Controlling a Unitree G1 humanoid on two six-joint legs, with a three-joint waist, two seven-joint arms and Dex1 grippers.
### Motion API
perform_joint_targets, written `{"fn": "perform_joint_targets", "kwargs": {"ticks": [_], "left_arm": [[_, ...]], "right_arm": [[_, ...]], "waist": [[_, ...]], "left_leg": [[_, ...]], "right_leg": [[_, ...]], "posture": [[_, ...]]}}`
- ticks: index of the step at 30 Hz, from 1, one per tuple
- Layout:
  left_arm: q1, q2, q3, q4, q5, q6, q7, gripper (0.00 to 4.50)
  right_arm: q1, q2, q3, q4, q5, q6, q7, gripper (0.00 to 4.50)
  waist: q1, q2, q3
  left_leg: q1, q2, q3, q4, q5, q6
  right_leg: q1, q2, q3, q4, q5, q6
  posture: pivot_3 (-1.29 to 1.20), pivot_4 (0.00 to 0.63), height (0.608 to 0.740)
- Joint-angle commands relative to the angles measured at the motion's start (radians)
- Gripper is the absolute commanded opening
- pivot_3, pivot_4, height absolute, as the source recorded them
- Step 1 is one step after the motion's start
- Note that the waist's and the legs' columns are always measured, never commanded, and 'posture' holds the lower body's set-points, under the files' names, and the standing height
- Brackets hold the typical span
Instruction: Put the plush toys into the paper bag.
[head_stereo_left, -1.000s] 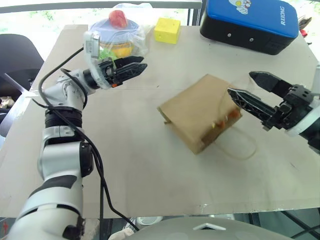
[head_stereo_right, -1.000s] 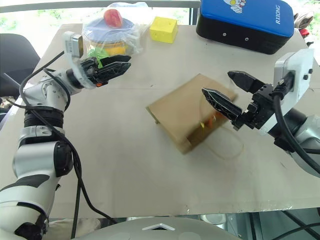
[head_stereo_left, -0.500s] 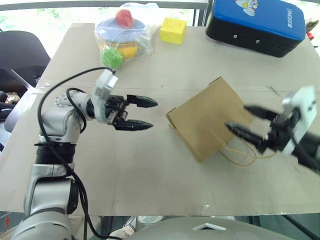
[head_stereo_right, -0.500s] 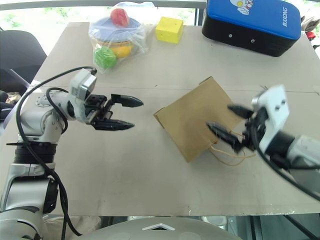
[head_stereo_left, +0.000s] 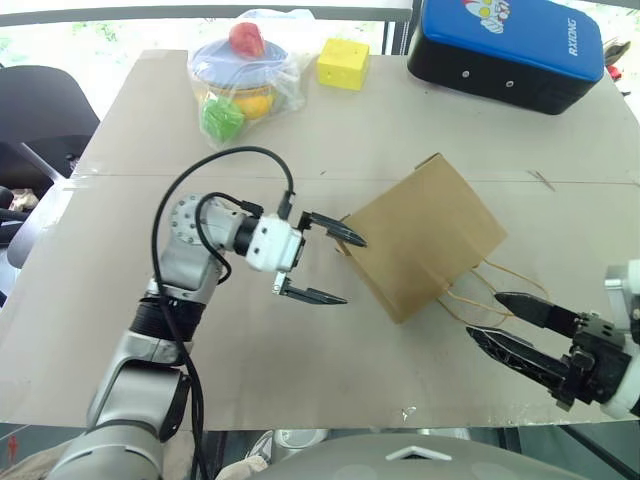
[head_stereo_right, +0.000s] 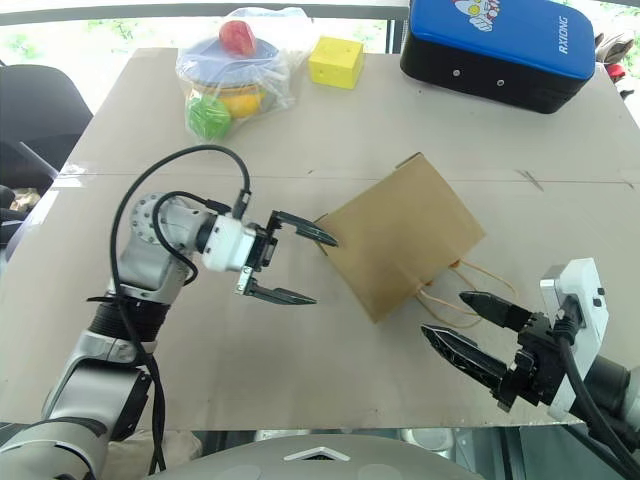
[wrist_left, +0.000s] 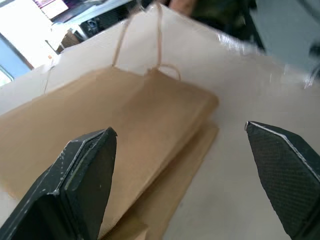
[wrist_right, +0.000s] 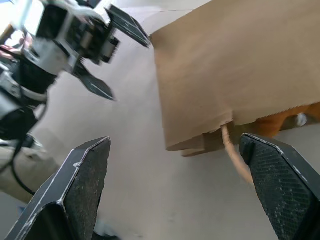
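since the earlier frames: left gripper (head_stereo_left: 325, 263) has travelled from beside the clear plastic bag of toys (head_stereo_left: 243, 72) to the closed bottom corner of the paper bag (head_stereo_left: 425, 235); right gripper (head_stereo_left: 515, 335) has drawn back from the bag's mouth toward the near table edge.

item 1, paper bag: brown kraft, lying flat on the table (head_stereo_left: 150, 160), taken here as landmark. its mouth and twisted loop handles (head_stereo_left: 495, 295) face the right gripper; its folded bottom faces the left gripper.

item 2, plush toys: a bit of orange-brown material (wrist_right: 280, 120) shows just inside the bag's mouth in the right wrist view, likely one toy; the rest is hidden by the paper, so their number inside cannot be told. none lies loose around the bag.

item 3, left gripper: jaws spread wide, nothing between them, upper finger tip at or just touching the bag's bottom corner, lower finger on the near side of it.

item 4, right gripper: jaws wide apart, empty, on the near side of the bag's mouth, just beyond the handles, apart from the paper.

item 5, bystanders: yellow cheese-like cube (head_stereo_left: 339, 62) and blue case (head_stereo_left: 515, 45), both on the far side of the bag, well apart.

risks, as judged: the bag lies on its side with the mouth open, so a nudge at the bottom corner or a fingertip snagging a loop handle could drag or tip it and let a toy slide out.
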Motion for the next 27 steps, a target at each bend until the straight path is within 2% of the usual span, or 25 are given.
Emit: {"fn": "perform_joint_targets", "kwargs": {"ticks": [1,5,10,12,14,16,17,19,22,25,27], "left_arm": [[-0.038,-0.028,-0.031,0.074,0.068,-0.196,-0.002,4.46],[-0.093,-0.083,-0.086,0.203,0.161,-0.466,0.030,4.46],[-0.135,-0.122,-0.154,0.324,0.249,-0.701,0.109,4.46],[-0.153,-0.136,-0.161,0.386,0.337,-0.819,0.179,4.46],[-0.170,-0.167,-0.131,0.455,0.507,-0.920,0.284,4.46],[-0.177,-0.174,-0.128,0.511,0.614,-0.962,0.370,4.46],[-0.169,-0.184,-0.069,0.498,0.737,-1.000,0.443,4.46],[-0.166,-0.182,-0.019,0.484,0.912,-0.988,0.602,4.46],[-0.192,-0.157,-0.067,0.493,1.043,-0.921,0.744,4.46],[-0.209,-0.134,-0.105,0.489,1.136,-0.892,0.874,3.64],[-0.216,-0.117,-0.129,0.491,1.163,-0.869,0.949,2.59]], "right_arm": [[0.035,0.036,0.064,-0.020,-0.054,-0.012,-0.023,4.08],[0.076,0.063,0.148,-0.020,-0.146,-0.064,0.001,4.08],[0.087,0.043,0.172,-0.020,-0.168,-0.143,0.002,4.08],[0.092,0.032,0.183,-0.020,-0.179,-0.168,-0.001,4.08],[0.098,0.020,0.180,-0.020,-0.176,-0.194,-0.002,4.08],[0.090,0.004,0.178,-0.020,-0.158,-0.215,-0.013,4.08],[0.088,-0.005,0.176,-0.020,-0.149,-0.222,-0.018,4.08],[0.079,-0.025,0.176,-0.020,-0.132,-0.232,-0.032,4.08],[0.052,-0.047,0.166,-0.020,-0.086,-0.235,-0.055,4.08],[0.012,-0.061,0.148,-0.020,-0.042,-0.225,-0.077,4.08],[-0.028,-0.058,0.130,-0.020,-0.001,-0.219,-0.091,4.08]], "waist": [[-0.001,0.000,0.000],[-0.004,0.000,-0.001],[-0.007,0.000,-0.001],[-0.006,0.000,-0.001],[-0.006,0.000,-0.001],[-0.002,0.000,-0.002],[0.001,0.000,-0.003],[0.010,0.001,-0.004],[0.021,0.001,-0.005],[0.020,0.002,-0.009],[0.017,0.004,-0.010]], "left_leg": [[0.000,0.000,0.000,0.000,0.000,0.000],[0.000,0.000,0.000,0.001,0.000,0.000],[0.000,0.000,0.000,0.001,0.000,0.000],[0.000,0.000,0.000,0.001,0.000,0.000],[0.000,0.000,0.000,0.001,0.000,0.000],[0.000,0.000,0.000,0.001,0.000,0.001],[0.001,0.000,0.000,0.002,0.000,0.001],[0.001,-0.001,0.000,0.004,-0.001,0.002],[0.000,-0.001,0.000,0.011,-0.002,0.004],[0.001,-0.001,0.002,0.013,0.001,0.009],[0.001,-0.001,0.004,0.013,0.001,0.008]], "right_leg": [[0.000,0.000,0.000,0.000,0.000,0.000],[0.000,0.000,0.000,0.000,0.000,0.000],[0.000,0.001,0.000,0.000,0.000,0.001],[0.000,0.001,0.000,0.000,0.001,0.001],[0.000,0.001,0.000,0.000,0.001,0.002],[0.001,0.001,0.000,0.000,0.002,0.003],[0.001,0.001,0.000,0.000,0.002,0.004],[0.003,0.000,0.000,0.000,0.003,0.006],[0.005,-0.001,0.000,0.000,0.003,0.008],[0.007,-0.004,0.000,-0.002,0.003,0.010],[0.007,-0.007,0.000,-0.005,0.005,0.011]], "posture": [[0.00,0.150,0.740],[0.00,0.150,0.740],[0.00,0.150,0.740],[0.00,0.150,0.740],[0.00,0.150,0.740],[0.00,0.150,0.740],[0.00,0.150,0.740],[0.00,0.150,0.740],[0.00,0.150,0.740],[0.00,0.150,0.740],[0.00,0.150,0.740]]}}
